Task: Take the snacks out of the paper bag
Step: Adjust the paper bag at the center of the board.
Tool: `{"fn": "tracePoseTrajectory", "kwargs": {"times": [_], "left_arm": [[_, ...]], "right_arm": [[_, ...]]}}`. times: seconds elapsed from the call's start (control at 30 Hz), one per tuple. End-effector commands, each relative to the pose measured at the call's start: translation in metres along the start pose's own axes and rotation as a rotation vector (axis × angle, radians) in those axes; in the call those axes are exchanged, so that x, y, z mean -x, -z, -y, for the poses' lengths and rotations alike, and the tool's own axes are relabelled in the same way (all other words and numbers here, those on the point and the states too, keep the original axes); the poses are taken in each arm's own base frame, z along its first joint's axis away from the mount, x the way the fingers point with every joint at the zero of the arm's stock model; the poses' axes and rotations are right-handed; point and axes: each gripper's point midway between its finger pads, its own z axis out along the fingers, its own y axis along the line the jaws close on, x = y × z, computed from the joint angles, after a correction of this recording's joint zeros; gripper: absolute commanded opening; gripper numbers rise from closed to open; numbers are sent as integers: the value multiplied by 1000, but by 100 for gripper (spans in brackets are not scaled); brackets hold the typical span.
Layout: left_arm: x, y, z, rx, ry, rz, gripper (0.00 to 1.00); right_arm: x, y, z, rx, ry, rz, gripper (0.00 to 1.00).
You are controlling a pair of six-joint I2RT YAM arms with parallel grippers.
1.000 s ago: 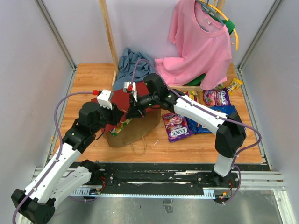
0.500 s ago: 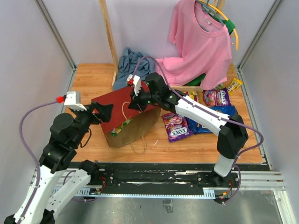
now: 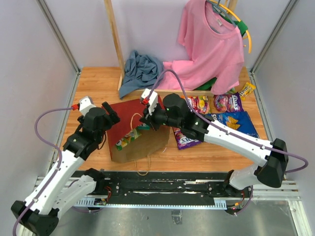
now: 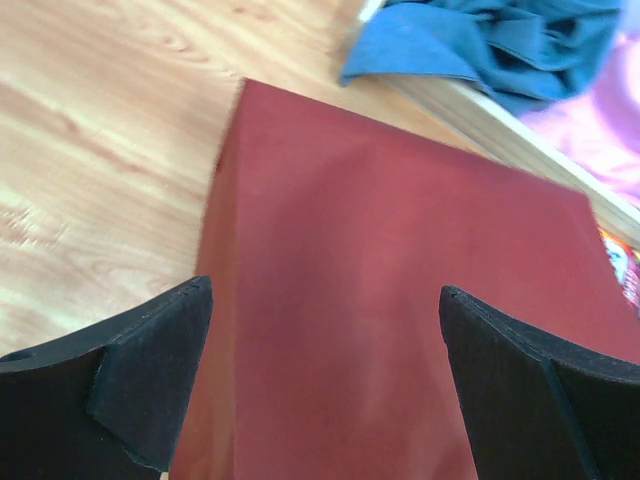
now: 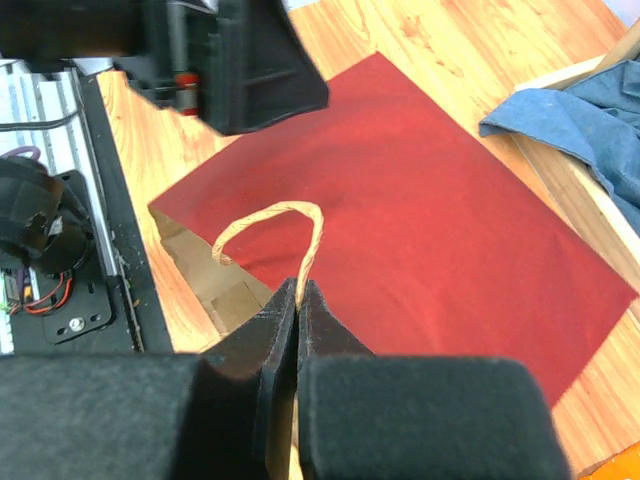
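The paper bag lies red side up on the surface, a green-yellow packet showing at its mouth. My right jaws pinch the twine handle, I reckon to tip it; left jaws hang released above.

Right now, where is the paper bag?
In the top view the paper bag lies left of centre under the left gripper and right gripper, with a purple packet just right of it.

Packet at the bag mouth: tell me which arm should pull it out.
Left, likely. The left gripper is open over the bag, near the packet; the right gripper is shut on the handle.
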Motion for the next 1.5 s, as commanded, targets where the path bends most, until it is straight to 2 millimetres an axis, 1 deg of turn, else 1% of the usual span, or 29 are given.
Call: {"fn": "tracePoseTrajectory", "kwargs": {"times": [0.0, 0.13, 0.2, 0.37, 0.53, 0.63, 0.77, 0.9, 1.0, 1.07, 1.2, 1.33, 1.4, 1.47], "left_arm": [[0, -12, -34, 226, 80, 64, 100], [-12, -19, -48, 308, 80, 56, 100], [-16, -24, -50, 326, 71, 57, 100], [-31, -42, -45, 335, 56, 23, 100], [-47, -54, -47, 346, 63, 9, 100], [-52, -59, -47, 329, 82, 23, 96], [-59, -62, -46, 296, 101, 26, 86], [-60, -63, -47, 272, 129, 54, 69], [-60, -63, -51, 272, 149, 73, 56], [-62, -63, -55, 274, 160, 81, 49], [-63, -63, -57, 256, 170, 91, 41], [-64, -63, -63, 257, 179, 92, 29], [-67, -65, -68, 263, 190, 78, 26], [-73, -69, -73, 254, 213, 39, 27]], "right_arm": [[-6, 6, -11, -31, 23, 4, 1], [-12, 10, -22, -13, 9, 19, 1], [-11, 13, -25, -5, 3, 32, 1], [-15, 10, -33, 42, 1, 18, 1], [-17, 8, -39, 66, 1, 9, 1], [-16, 10, -41, 75, 0, 14, 1], [-17, 12, -41, 75, 1, 14, 1], [-16, 13, -40, 71, 0, 16, 1], [-17, 13, -40, 71, -4, 15, 1], [-17, 12, -40, 69, -5, 15, 1], [-15, 11, -40, 72, -6, 16, 1], [-16, 9, -41, 78, -10, 13, 1], [-16, 7, -42, 83, -11, 10, 1], [-17, 5, -43, 85, -12, 5, 1]]}}
